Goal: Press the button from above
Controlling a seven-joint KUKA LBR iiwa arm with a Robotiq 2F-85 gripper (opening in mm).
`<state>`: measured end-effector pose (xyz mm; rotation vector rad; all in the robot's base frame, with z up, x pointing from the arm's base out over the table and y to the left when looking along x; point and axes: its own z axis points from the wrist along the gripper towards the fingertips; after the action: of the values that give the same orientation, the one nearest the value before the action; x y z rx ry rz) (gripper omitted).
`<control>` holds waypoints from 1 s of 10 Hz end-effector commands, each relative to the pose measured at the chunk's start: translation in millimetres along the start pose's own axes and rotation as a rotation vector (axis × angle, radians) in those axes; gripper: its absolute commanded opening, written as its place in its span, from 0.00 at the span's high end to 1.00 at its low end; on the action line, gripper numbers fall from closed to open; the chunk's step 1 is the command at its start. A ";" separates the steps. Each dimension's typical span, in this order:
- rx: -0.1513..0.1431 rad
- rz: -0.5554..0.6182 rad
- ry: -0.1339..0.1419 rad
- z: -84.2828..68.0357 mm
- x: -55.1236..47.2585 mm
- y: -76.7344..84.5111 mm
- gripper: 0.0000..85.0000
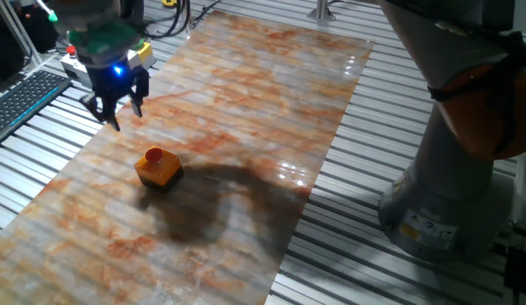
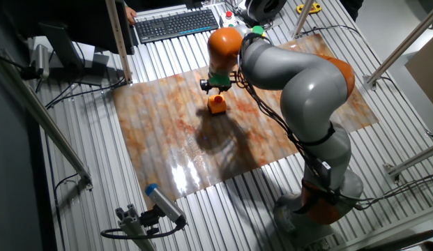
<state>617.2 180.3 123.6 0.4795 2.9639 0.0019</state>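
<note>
At the far left of one fixed view, the black two-finger gripper (image 1: 119,108) hangs above the glossy marbled orange board (image 1: 246,110), its fingers spread with a visible gap. To its right and nearer, the small round red button (image 1: 153,156) on its square orange box (image 1: 159,171) sits on the board, well apart from the fingertips.

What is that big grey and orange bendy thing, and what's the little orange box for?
That bendy thing is a robot arm. Both pictures show the same table from different sides: one from close by, one from high up. At the arm's tip is a black gripper with two fingers set apart, holding nothing. It hangs above a marble-patterned board. On the board sits a small orange box with a round red button on top. A black keyboard lies beyond the board.
</note>
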 end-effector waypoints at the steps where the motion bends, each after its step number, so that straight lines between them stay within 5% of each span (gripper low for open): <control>1: -0.008 -0.004 -0.001 2.1 1.2 -2.3 0.40; 10: -0.016 0.005 -0.016 13.1 5.4 -0.4 0.40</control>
<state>613.8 181.4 109.7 0.4821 2.9447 0.0228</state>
